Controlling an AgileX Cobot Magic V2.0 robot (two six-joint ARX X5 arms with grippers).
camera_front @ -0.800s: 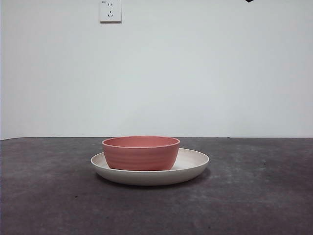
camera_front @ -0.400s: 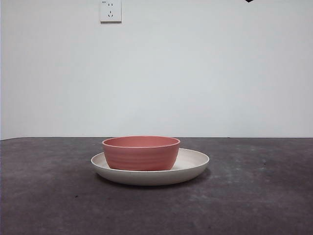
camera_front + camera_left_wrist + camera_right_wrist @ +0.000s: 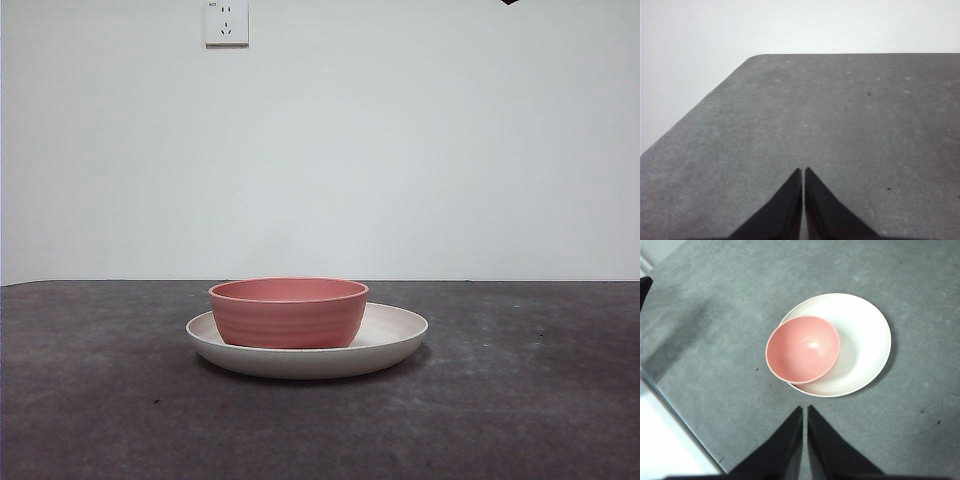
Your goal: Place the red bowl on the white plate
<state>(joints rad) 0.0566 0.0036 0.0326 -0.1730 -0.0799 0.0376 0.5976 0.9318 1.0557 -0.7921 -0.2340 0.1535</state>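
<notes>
The red bowl [image 3: 288,313] stands upright on the white plate [image 3: 395,338], off-centre toward one side of it, its rim overhanging the plate's edge. The right wrist view shows the bowl [image 3: 802,349] and the plate [image 3: 865,340] from above. My right gripper [image 3: 804,410] is shut and empty, high above the table and apart from the bowl. My left gripper [image 3: 803,171] is shut and empty over bare table, away from both things. In the front view only a black tip [image 3: 510,2] of an arm shows at the top edge.
The dark grey table [image 3: 100,400] ends at a white wall with a socket [image 3: 226,22]. The table's edge [image 3: 670,405] shows in the right wrist view, and its far rounded corner [image 3: 757,56] in the left wrist view.
</notes>
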